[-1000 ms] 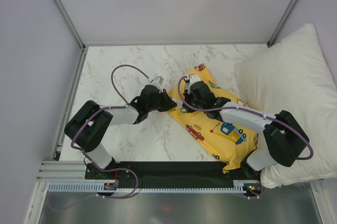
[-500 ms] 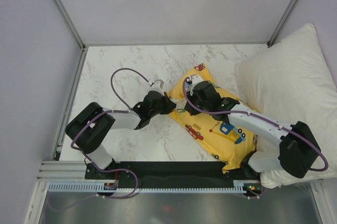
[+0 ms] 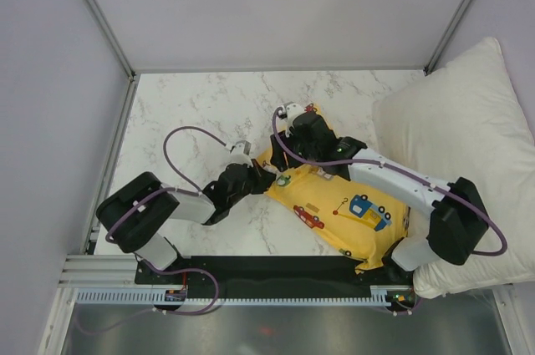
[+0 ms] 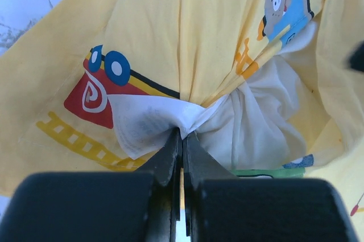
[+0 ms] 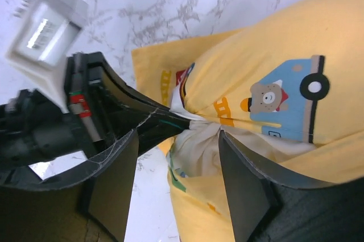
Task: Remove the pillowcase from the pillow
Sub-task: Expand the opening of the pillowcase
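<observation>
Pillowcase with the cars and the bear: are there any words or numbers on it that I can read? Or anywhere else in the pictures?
pillowcase: no words or numbers, only pictures of vehicles and a bear.
White label on the white block at the top left of the right wrist view: dark marks, too blurred to read.
Nothing else shows any text that can be read.

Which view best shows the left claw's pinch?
Left wrist: close up, the left claw is shut on a pale fold of the pillowcase. Right wrist shows that pinch side-on; the top view shows it only small.
</observation>
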Motion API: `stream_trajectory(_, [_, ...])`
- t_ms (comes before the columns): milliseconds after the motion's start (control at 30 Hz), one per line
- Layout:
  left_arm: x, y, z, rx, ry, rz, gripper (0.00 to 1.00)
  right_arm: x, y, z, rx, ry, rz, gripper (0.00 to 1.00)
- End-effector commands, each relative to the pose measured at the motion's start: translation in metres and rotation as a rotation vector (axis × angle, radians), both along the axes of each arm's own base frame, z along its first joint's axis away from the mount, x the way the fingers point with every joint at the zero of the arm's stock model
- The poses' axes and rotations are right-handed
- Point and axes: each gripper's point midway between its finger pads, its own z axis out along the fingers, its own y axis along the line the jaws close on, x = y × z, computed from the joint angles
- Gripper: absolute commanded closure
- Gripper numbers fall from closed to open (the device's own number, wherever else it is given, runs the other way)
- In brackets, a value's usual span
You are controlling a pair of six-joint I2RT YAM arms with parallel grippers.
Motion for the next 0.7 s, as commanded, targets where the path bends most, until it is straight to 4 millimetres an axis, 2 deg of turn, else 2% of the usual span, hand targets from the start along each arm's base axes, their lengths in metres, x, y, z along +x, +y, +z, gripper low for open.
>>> stream_trajectory(0, [-0.055, 0.007, -0.048, 0.069, 0.185, -0.105, 0.98, -0.003, 0.013, -0.018, -0.028, 0.038, 0.014, 0.34])
stream_trajectory(133, [-0.057, 0.005, -0.04, 0.052, 0.165, -0.113, 0.98, -0.006, 0.009, -0.043, -0.08, 0.082, -0.046, 0.34])
stream_trajectory(300, [-0.057, 0.005, -0.032, 0.042, 0.143, -0.116, 0.98, -0.007, -0.024, -0.073, -0.247, 0.1, -0.173, 0.33])
stream_trajectory(433, [-0.057, 0.004, -0.029, 0.04, 0.132, -0.119, 0.98, -0.017, -0.035, -0.1, -0.355, 0.137, -0.174, 0.33])
stream_trajectory(600, [-0.058, 0.003, -0.029, 0.046, 0.122, -0.123, 0.98, -0.021, -0.029, -0.11, -0.368, 0.139, -0.157, 0.33])
stream_trajectory(633, [-0.058, 0.004, -0.03, 0.049, 0.122, -0.123, 0.98, -0.015, -0.015, -0.099, -0.313, 0.114, -0.156, 0.33])
stream_trajectory(667, [-0.058, 0.004, -0.03, 0.049, 0.121, -0.124, 0.98, -0.015, -0.015, -0.099, -0.312, 0.114, -0.157, 0.33])
